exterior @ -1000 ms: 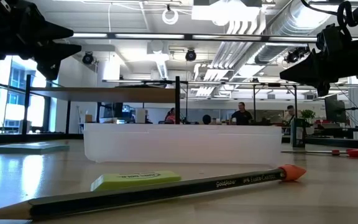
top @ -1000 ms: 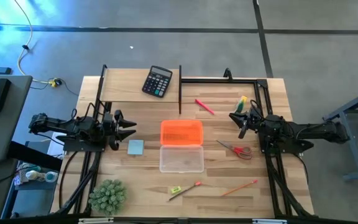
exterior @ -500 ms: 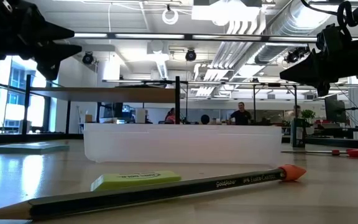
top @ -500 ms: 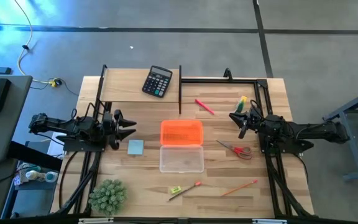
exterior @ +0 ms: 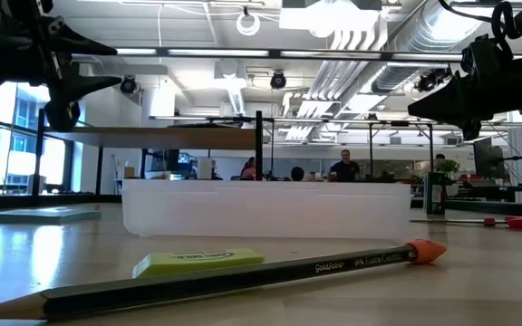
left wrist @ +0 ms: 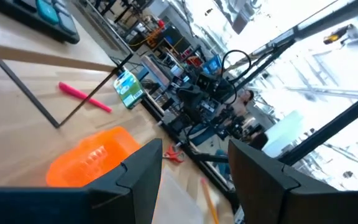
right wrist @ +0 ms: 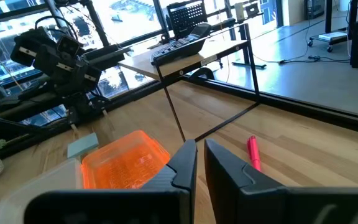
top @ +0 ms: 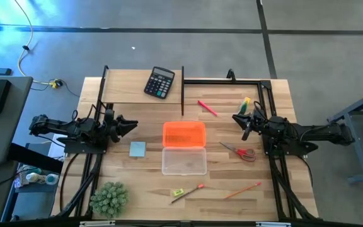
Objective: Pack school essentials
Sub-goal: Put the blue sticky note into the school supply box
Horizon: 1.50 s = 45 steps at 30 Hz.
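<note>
While left gripper (top: 128,125) hovers open and empty above blue note pad (top: 137,149), the orange-lidded clear case (top: 184,148) sits mid-table, scissors (top: 239,151) right of it; right gripper (top: 243,123) hangs shut, empty, near pink pen (top: 207,108).

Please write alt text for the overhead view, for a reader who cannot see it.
An open pencil case, orange lid and clear tray, lies mid-table between two arms: left gripper jaws open, right gripper shut, both empty. Around it lie a blue note pad, scissors, a pink pen, two pencils, a calculator and a plant.
</note>
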Available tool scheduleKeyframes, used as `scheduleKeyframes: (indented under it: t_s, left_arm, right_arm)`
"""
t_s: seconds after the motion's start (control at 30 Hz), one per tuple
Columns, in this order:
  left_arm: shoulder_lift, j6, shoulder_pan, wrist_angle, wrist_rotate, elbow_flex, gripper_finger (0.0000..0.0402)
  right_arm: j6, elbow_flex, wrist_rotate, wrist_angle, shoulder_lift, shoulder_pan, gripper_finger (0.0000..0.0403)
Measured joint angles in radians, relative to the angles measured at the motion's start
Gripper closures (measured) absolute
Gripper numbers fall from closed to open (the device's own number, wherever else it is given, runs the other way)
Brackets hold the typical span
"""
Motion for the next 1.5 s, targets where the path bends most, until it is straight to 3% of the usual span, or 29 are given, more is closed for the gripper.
scheduleKeyframes:
  t_s: [0.27, 0.43, 0.67, 0.87, 1.13, 1.5]
  left_arm:
    - [0.0, 0.008, 0.0, 0.0, 0.0, 0.0, 0.0226]
    - [0.0, 0.031, 0.0, -0.001, 0.045, 0.0, 0.0199]
    - [0.0, 0.161, 0.0, -0.003, 0.061, 0.0, 0.0144]
    - [0.001, 0.314, 0.0, -0.01, 0.059, 0.014, 0.0134]
    - [0.061, 0.526, 0.0, -0.132, 0.057, 0.179, 0.0137]
    - [0.37, 0.493, 0.0, -0.56, 0.064, 0.523, 0.0138]
  right_arm:
    - [0.0, 0.0, 0.0, 0.0, 0.0, 0.0, 0.0379]
    - [0.0, 0.0, 0.0, 0.0, 0.0, 0.0, 0.0379]
    - [0.0, 0.0, 0.0, 0.0, 0.0, 0.0, 0.0379]
    - [0.0, 0.0, 0.0, 0.0, 0.0, 0.0, 0.0379]
    - [0.0, 0.0, 0.0, 0.0, 0.0, 0.0, 0.0379]
    - [0.0, 0.0, 0.0, -0.001, 0.0, 0.0, 0.0379]
